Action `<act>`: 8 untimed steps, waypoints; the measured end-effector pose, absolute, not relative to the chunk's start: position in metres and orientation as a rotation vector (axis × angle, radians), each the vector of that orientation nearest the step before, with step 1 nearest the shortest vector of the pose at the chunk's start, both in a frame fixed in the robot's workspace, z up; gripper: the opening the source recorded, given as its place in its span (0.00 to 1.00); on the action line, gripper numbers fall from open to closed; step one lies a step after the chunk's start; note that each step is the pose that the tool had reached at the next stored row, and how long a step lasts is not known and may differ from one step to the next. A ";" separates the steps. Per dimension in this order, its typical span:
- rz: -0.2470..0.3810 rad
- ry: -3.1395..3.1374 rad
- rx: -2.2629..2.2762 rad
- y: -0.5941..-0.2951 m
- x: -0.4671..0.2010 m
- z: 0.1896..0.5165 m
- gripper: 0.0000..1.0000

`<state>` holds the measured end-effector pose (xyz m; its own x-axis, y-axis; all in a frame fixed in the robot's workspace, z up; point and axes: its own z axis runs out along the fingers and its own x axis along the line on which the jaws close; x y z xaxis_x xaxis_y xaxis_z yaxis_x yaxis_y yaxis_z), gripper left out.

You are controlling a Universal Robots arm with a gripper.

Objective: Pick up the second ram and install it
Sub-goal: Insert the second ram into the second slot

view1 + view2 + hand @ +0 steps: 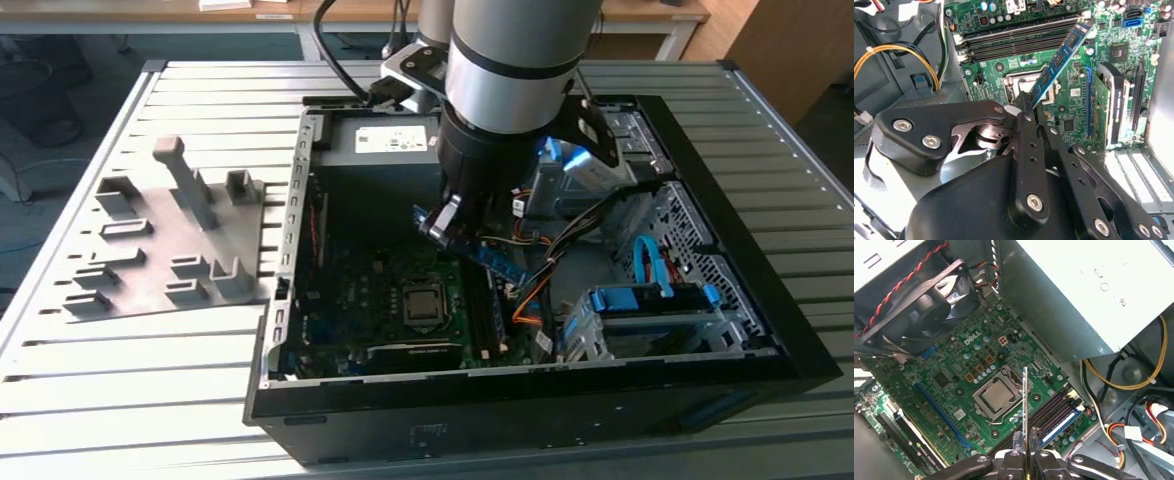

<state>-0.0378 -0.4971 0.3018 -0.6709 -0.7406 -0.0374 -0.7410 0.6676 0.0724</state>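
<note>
An arm is reaching down into an open computer case, which is lying on its side on a slatted table. A grey tray is sitting on the table beside the case's edge, at the exterior view's left, well apart from the gripper.

The gripper's fingers are clamping flat against both faces of the ram, gripping it at one end. The rest of the blue-green stick is jutting out past the fingertips. In the exterior view the ram is hanging tilted near the middle of the case, above the motherboard and not touching it.

In the first wrist view the ram is showing edge-on, a thin line rising from the gripper, with the processor on one side of it and the memory slots on the other. In the second wrist view the slots are lying near the stick's far end, and the stick is crossing them at an angle rather than lining up with them.

Judging progress: the pick-up is looking done, since the ram is off the tray and held firmly. The install is not yet done: the stick is sitting in no slot. Whether any slot already holds a stick I cannot tell.
</note>
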 end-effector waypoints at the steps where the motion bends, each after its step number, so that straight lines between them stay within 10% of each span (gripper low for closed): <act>1: 0.128 2.868 -1.263 -0.497 -0.038 0.302 0.14; 8: 0.127 2.890 -1.209 -0.497 -0.038 0.302 0.14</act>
